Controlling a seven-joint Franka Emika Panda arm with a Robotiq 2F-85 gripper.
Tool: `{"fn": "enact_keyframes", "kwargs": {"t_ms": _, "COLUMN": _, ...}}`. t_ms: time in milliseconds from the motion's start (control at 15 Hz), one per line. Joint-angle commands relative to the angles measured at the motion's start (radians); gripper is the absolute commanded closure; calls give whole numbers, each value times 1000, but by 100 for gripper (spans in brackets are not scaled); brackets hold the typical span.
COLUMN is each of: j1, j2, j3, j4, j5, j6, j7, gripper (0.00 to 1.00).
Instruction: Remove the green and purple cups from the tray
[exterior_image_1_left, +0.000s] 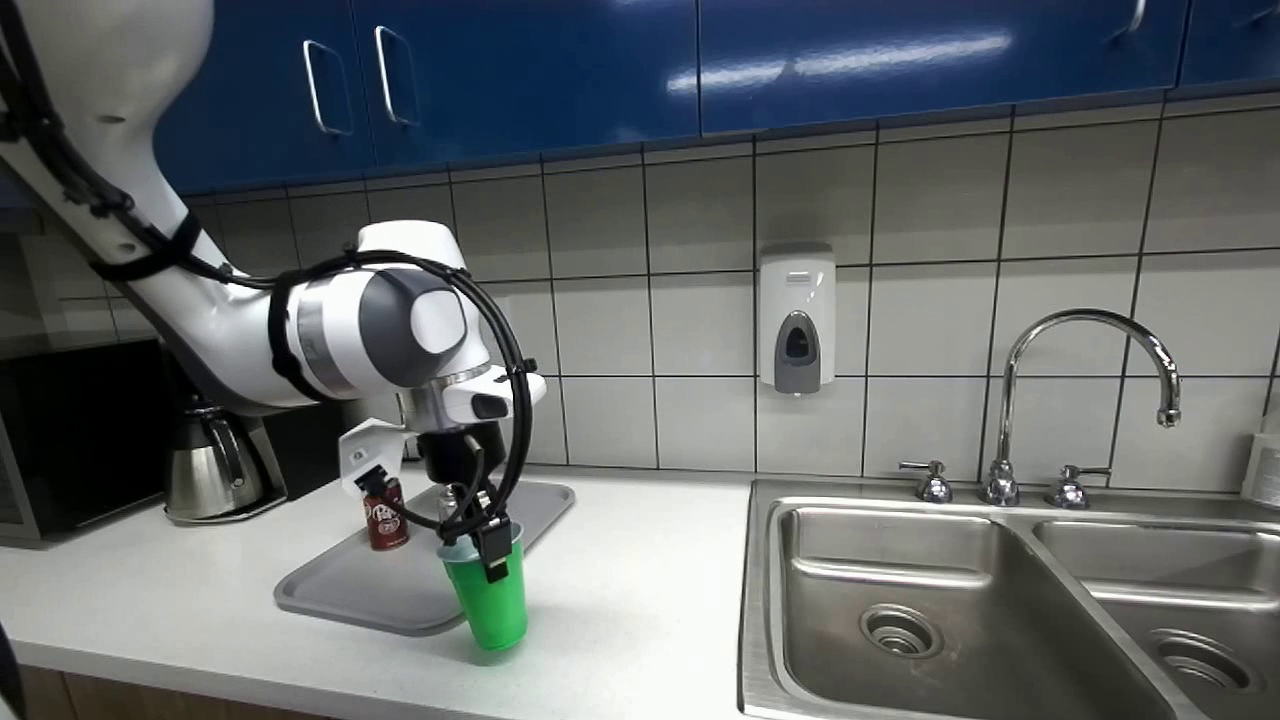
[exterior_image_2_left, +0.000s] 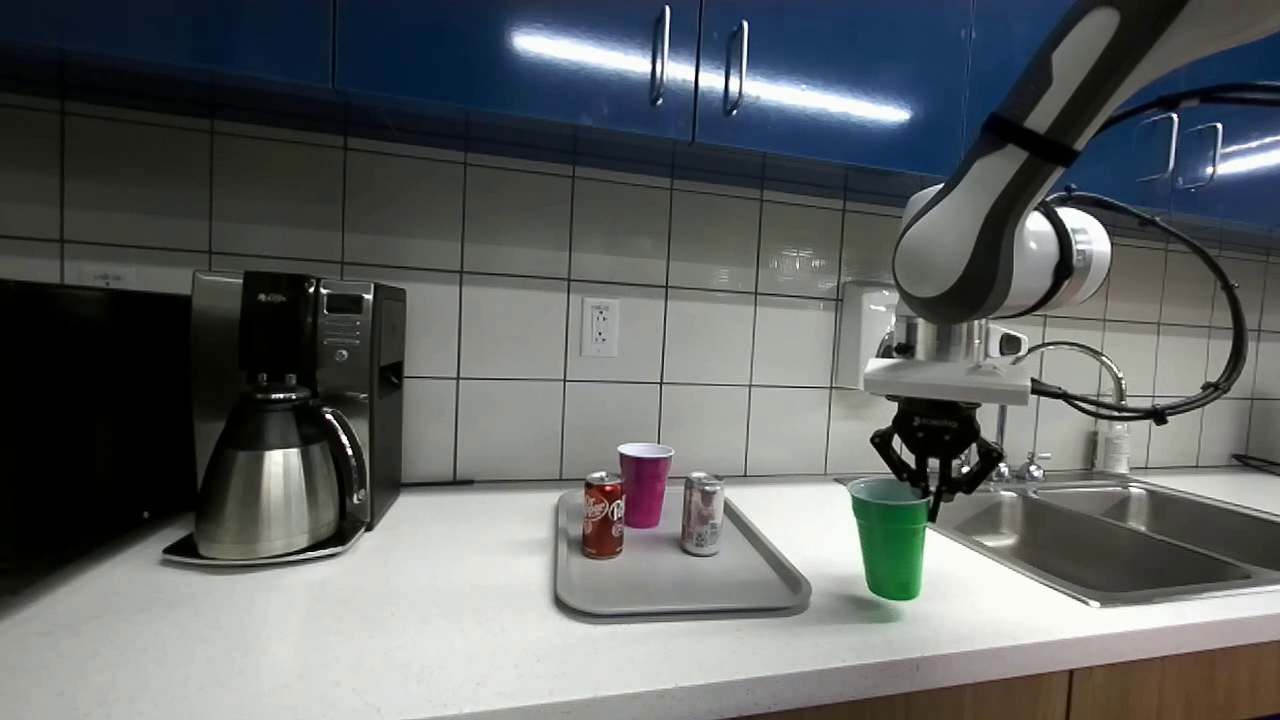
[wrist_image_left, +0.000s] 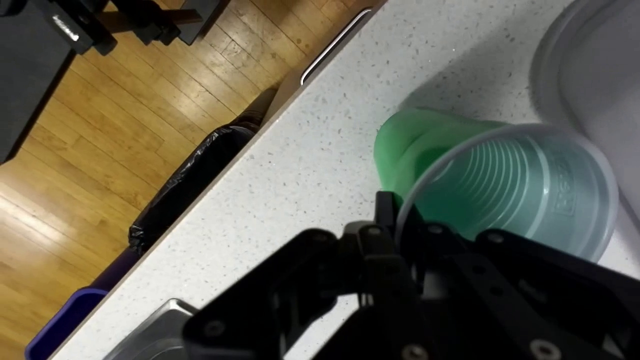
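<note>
The green cup is held beyond the tray's edge on the sink side; it also shows in an exterior view. My gripper is shut on its rim wall, one finger inside and one outside. The fingers pinch the rim in the wrist view, where the cup's open mouth faces the camera. The cup tilts slightly, its base just above or at the counter. The purple cup stands upright on the far part of the grey tray; it is hidden in the exterior view with the tray behind my gripper.
A red can and a silver can stand on the tray. A coffee maker with a steel carafe stands at the far left. The steel sink and faucet lie on the other side. Blue cabinets hang above.
</note>
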Motion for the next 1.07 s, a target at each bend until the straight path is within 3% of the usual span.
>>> {"fn": "enact_keyframes", "kwargs": {"t_ms": 0, "j1": -26, "j2": 16, "j3": -4, "j4": -13, "j5": -33, "j6": 31, "j7": -14, "gripper": 99}}
{"fn": "enact_keyframes", "kwargs": {"t_ms": 267, "j1": -30, "j2": 36, "j3": -14, "j4": -16, "j5": -43, "j6": 39, "j7": -12, "gripper": 99}}
{"fn": "enact_keyframes", "kwargs": {"t_ms": 400, "j1": -30, "j2": 41, "j3": -19, "j4": -18, "j5": -47, "j6": 47, "j7": -11, "gripper": 69}}
{"fn": "enact_keyframes", "kwargs": {"t_ms": 1000, "j1": -31, "j2": 49, "j3": -36, "j4": -15, "j5": -52, "j6": 59, "j7": -10, "gripper": 4}}
